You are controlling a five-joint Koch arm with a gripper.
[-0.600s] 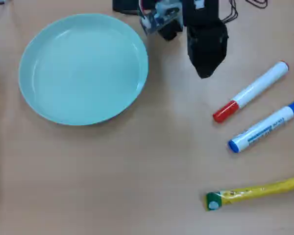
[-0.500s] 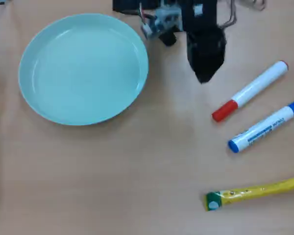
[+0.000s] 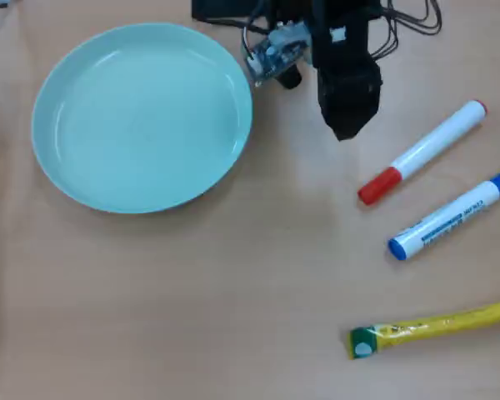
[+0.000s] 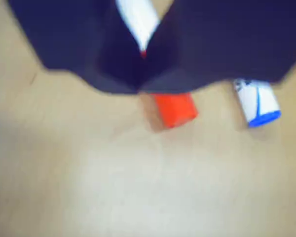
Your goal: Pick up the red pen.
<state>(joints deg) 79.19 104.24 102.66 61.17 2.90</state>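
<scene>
Spreading across the whole overhead view, the tan table point(image 3: 192, 300) carries everything, and its largest load is a pale green plate point(image 3: 62, 162) on the left, empty and flat. Next in size is the black arm with its gripper point(image 3: 347, 125) at the far edge, right of the plate, pointing down with its tip just left of the pens and touching none of them; in the wrist view the gripper point(image 4: 138, 84) shows as two dark masses meeting in a narrow V with little gap, but the blur is such that I cannot tell whether the jaws are together or slightly apart. On the right the red pen point(image 3: 423, 152) lies slanted, red cap toward the near left; in the wrist view its red cap point(image 4: 174, 109) pokes out just below the gripper tip. Just beside it, nearer, lies the blue-capped marker point(image 3: 454, 213), roughly parallel. Nearest, well apart, lies a yellow tube point(image 3: 437, 325) with a green end.
</scene>
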